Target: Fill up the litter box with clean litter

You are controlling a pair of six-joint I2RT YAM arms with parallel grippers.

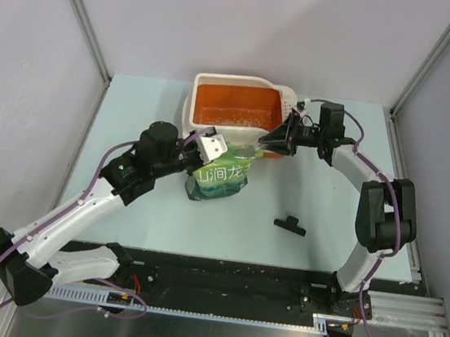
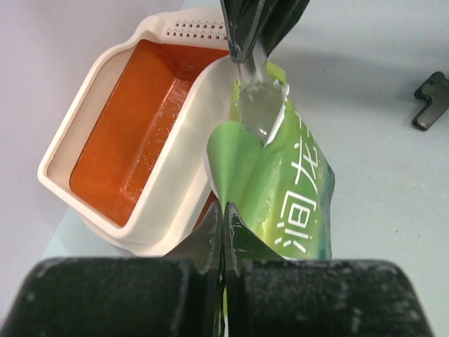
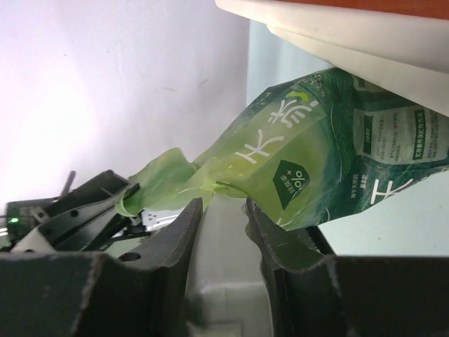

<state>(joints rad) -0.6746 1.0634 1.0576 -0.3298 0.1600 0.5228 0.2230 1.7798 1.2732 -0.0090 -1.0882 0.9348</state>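
Left gripper (image 2: 223, 226) clamped shut on green pouch (image 2: 280, 189) lip, right gripper (image 2: 247, 56) pinching opposite torn edge. Imo: spread mouth wide, lift over litter box (image 2: 184, 158) rim, tilt slow.

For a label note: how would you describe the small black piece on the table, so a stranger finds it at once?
Start at the litter box at the table's far middle; the green pouch is in front of it. Right of the pouch, on bare table, lies the black piece: small, flat, roughly T-shaped, touching nothing.
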